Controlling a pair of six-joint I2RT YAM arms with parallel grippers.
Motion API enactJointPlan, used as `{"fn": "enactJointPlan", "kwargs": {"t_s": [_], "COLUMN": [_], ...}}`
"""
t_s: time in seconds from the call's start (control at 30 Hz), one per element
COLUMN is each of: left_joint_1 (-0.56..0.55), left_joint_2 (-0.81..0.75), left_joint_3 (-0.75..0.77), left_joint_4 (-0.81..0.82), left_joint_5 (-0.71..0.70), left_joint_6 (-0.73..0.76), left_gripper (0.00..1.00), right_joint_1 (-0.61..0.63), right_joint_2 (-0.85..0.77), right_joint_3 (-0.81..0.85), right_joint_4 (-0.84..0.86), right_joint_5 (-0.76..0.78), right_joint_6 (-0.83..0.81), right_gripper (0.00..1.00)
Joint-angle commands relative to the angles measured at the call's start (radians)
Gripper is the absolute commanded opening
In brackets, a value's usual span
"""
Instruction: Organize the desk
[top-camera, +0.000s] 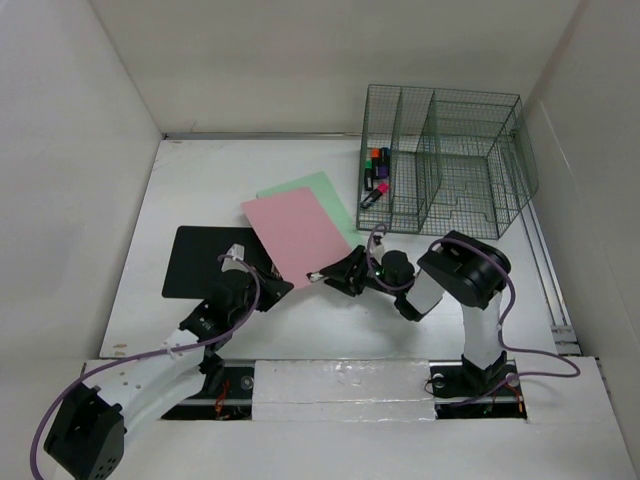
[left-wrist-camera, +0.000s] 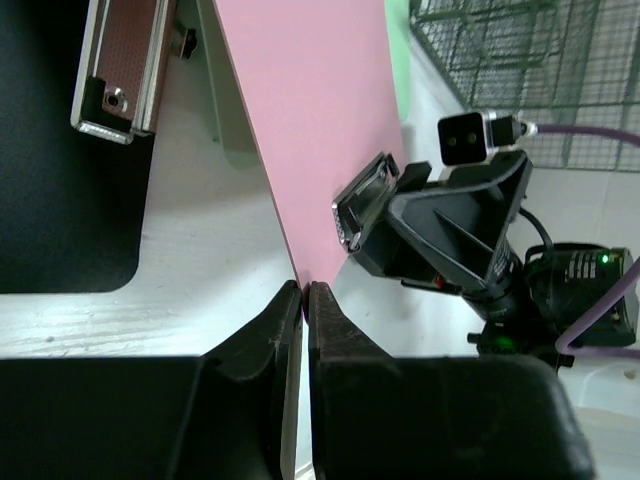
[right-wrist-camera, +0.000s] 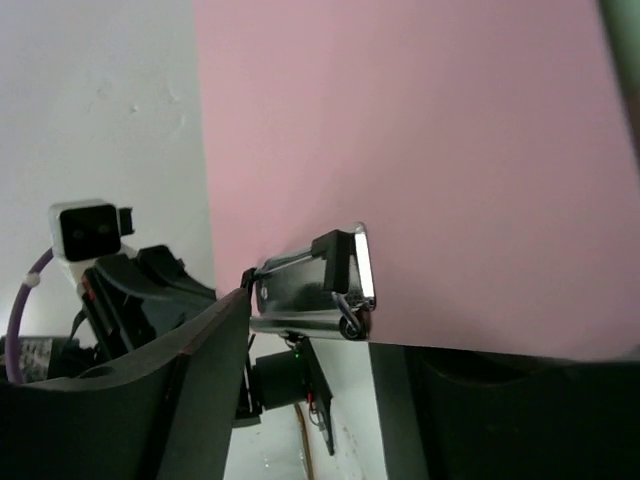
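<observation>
I'd put this job barely past its start. In the overhead view the desk (top-camera: 200, 190) fills the frame between the white walls. The only things I see filed are the markers (top-camera: 376, 170), in the leftmost slot of the green wire organizer (top-camera: 500, 170) at the upper right. The rest lies loose. A black clipboard (top-camera: 200, 260) sits left of centre, and its brown and silver clip lies at its edge, in the upper left of the left wrist view. A pink clipboard (top-camera: 298, 232) lies mid-frame, overlapping a green clipboard (top-camera: 320, 190) that peeks out behind it. Both arms meet at the pink clipboard's near corner. The left gripper (left-wrist-camera: 304, 300) is clenched, and the corner runs down into the seam between its fingers, so I read it as pinching the clipboard. The right gripper (top-camera: 322, 276) is spread, with the clipboard's edge in the gap and nothing clamped that I can confirm. A small silver and black piece (right-wrist-camera: 318, 290) sits at that edge: the clipboard's clip. Left to do, as I judge it: file the pink clipboard, then the green one, then deal with the black one.
</observation>
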Motion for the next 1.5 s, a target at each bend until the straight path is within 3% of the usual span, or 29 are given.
{"fn": "enactJointPlan", "kwargs": {"t_s": [0.0, 0.1, 0.17, 0.23, 0.37, 0.47, 0.53, 0.7, 0.73, 0.77, 0.9, 1.0, 1.1, 1.47], "left_joint_1": [-0.006, -0.006, -0.006, -0.006, -0.006, -0.006, -0.006, -0.006, -0.006, -0.006, -0.006, -0.006, -0.006, -0.006], "left_joint_2": [0.007, 0.014, 0.03, 0.035, 0.04, 0.041, 0.047, 0.034, 0.009, -0.005, -0.074, -0.111, -0.141, -0.141], "left_joint_3": [0.025, 0.039, 0.057, 0.065, 0.088, 0.111, 0.149, 0.273, 0.319, 0.342, 0.434, 0.473, 0.467, 0.378], "left_joint_4": [-0.035, -0.05, -0.072, -0.078, -0.096, -0.098, -0.108, -0.19, -0.19, -0.213, -0.214, -0.201, -0.169, -0.096], "left_joint_5": [0.063, 0.077, 0.087, 0.087, 0.08, 0.064, 0.057, -0.024, 0.108, -0.09, -0.161, -0.187, -0.19, -0.058], "left_joint_6": [0.055, 0.081, 0.101, 0.112, 0.136, 0.161, 0.194, 0.271, 0.305, 0.319, 0.379, 0.386, 0.388, 0.354], "left_gripper": [0.0, 0.0, 0.0, 0.0, 0.0, 0.0, 0.0, 0.29, 0.33, 0.41, 0.51, 0.53, 0.55, 0.56], "right_joint_1": [0.03, 0.041, 0.052, 0.052, 0.061, 0.061, 0.061, 0.061, 0.061, 0.061, 0.033, -0.003, -0.078, -0.584], "right_joint_2": [0.039, 0.059, 0.066, 0.063, 0.048, 0.01, -0.021, -0.197, -0.234, -0.268, -0.466, -0.633, -0.772, -1.101], "right_joint_3": [0.035, 0.048, 0.046, 0.046, 0.028, 0.009, -0.003, 0.012, 0.02, 0.038, 0.129, 0.222, 0.3, 0.445], "right_joint_4": [0.396, 0.399, 0.413, 0.419, 0.437, 0.439, 0.434, 0.303, 0.226, 0.185, -0.105, -0.417, -0.606, -0.949], "right_joint_5": [0.037, 0.068, 0.109, 0.118, 0.134, 0.132, 0.128, 0.106, 0.1, 0.098, 0.088, 0.12, 0.169, 0.101], "right_joint_6": [0.009, 0.012, 0.011, 0.008, 0.0, -0.005, -0.011, -0.093, -0.118, -0.173, -0.357, -0.526, -0.652, -0.799], "right_gripper": [0.54, 0.49, 0.31, 0.28, 0.08, 0.01, 0.0, 0.0, 0.0, 0.0, 0.0, 0.0, 0.0, 0.0]}}
